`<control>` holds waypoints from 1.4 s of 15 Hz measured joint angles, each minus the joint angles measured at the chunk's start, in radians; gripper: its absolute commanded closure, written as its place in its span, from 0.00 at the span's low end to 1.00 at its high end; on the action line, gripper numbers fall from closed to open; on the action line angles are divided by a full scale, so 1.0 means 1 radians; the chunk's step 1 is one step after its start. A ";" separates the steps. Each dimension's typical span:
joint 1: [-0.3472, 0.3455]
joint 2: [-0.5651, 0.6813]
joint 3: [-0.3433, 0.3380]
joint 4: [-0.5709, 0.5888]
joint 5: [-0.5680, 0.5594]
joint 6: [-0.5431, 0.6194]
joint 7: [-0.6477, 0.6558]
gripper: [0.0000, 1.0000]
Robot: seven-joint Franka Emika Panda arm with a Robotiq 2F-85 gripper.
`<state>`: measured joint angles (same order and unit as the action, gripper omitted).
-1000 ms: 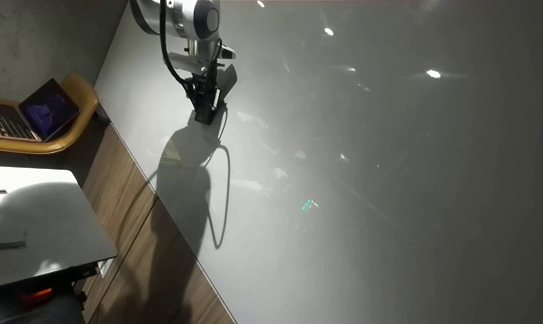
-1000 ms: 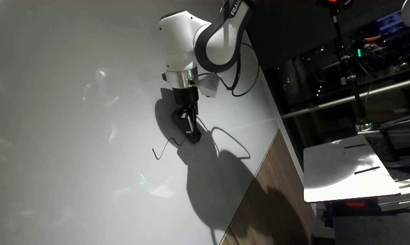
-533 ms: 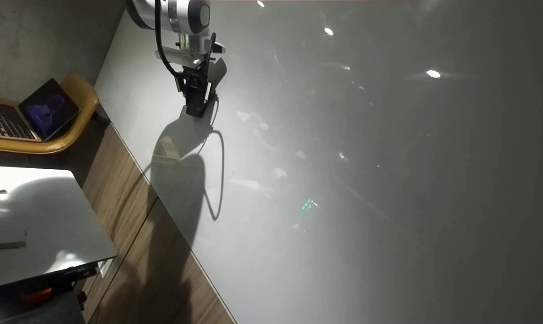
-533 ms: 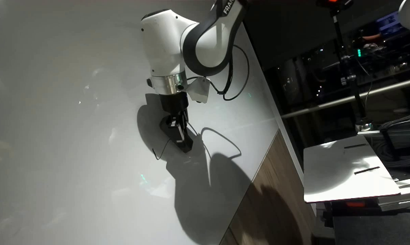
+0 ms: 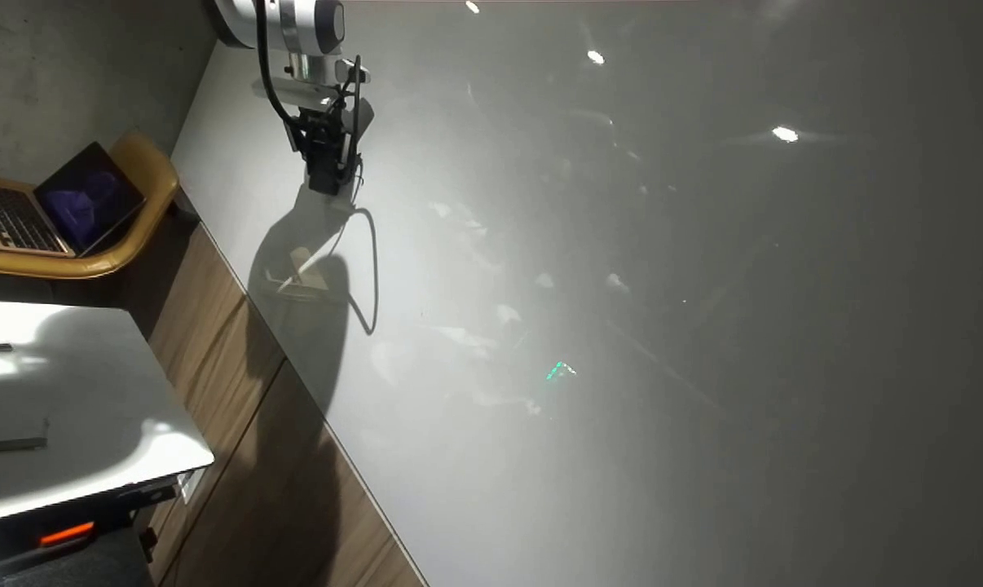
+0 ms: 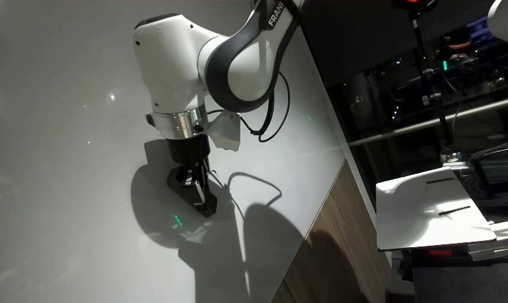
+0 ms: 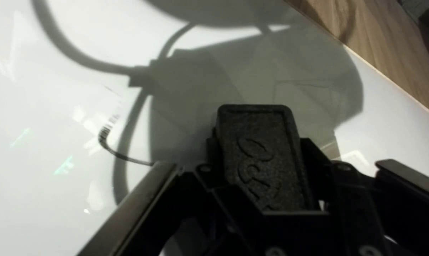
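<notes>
My gripper (image 7: 260,156) is shut on a dark, rough block (image 7: 259,131) with raised or cut lettering, like a board eraser. The fingers grip its two long sides. The block (image 6: 207,206) also shows below the gripper in both exterior views (image 5: 324,181). It lies at or very close to the glossy white surface (image 6: 89,252); I cannot tell whether it touches. In the wrist view a thin black curved stroke (image 7: 123,157) on the surface runs from the gripper's left side and breaks into faded stripes. The arm's large shadow covers the surface around the block.
A wooden border (image 5: 284,440) runs along the white surface's edge. Beyond it are a grey panel (image 5: 68,399), a laptop (image 5: 88,200) on a tan chair (image 5: 161,175), and a dark stand (image 6: 433,92). A black cable (image 6: 283,120) loops beside the arm.
The gripper and block have moved left and up in an exterior view, left and down in the exterior view where the black stroke showed. That stroke no longer shows there.
</notes>
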<state>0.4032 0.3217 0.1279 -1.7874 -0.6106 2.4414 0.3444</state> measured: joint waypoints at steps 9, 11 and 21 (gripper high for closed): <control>0.040 0.038 0.000 0.082 -0.004 -0.101 0.000 0.68; 0.043 0.037 0.000 0.097 -0.007 -0.131 -0.001 0.68; -0.035 -0.061 -0.012 0.063 -0.006 -0.259 -0.005 0.68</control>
<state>0.3680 0.2606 0.1158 -1.7248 -0.6162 2.1822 0.3390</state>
